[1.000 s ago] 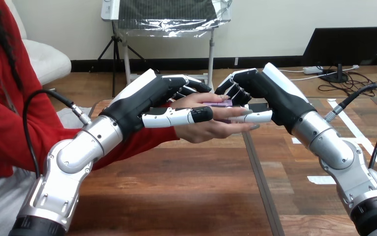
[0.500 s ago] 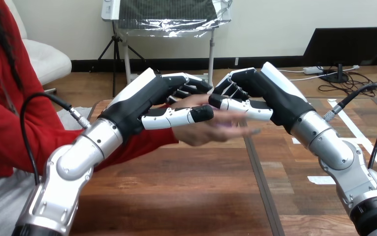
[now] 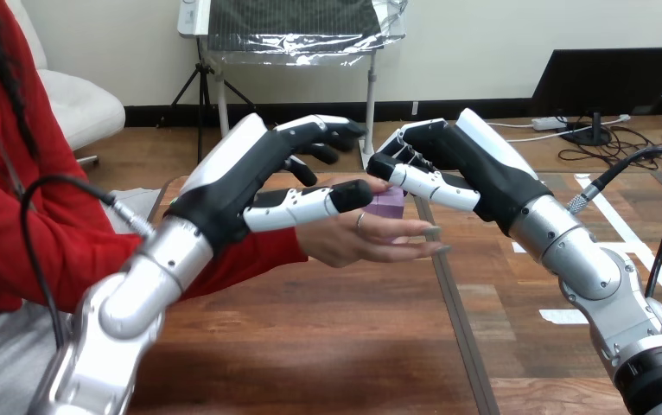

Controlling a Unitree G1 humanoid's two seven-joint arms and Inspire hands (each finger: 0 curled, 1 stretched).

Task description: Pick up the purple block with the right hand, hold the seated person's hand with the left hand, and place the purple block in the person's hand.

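Note:
The purple block (image 3: 388, 205) lies on the palm of the person's hand (image 3: 345, 239), which is held out flat above the middle of the table. My left hand (image 3: 241, 169) is over that hand from the left. Its thumb stretches straight across above the person's palm and its fingers are raised and loosely extended, so it grips nothing. My right hand (image 3: 474, 156) is close at the right. Its thumb is lifted just above the block and its fingers are relaxed above and behind it, off the block.
The wooden table (image 3: 310, 346) spreads below both arms, with a dark seam (image 3: 457, 320) running front to back. The person sits at the left, their red sleeve (image 3: 250, 251) passing under my left forearm.
My right thumb came up from under the block, leaving it on the person's palm. My left hand rose and its fingers uncurled from the person's hand, which dropped slightly.

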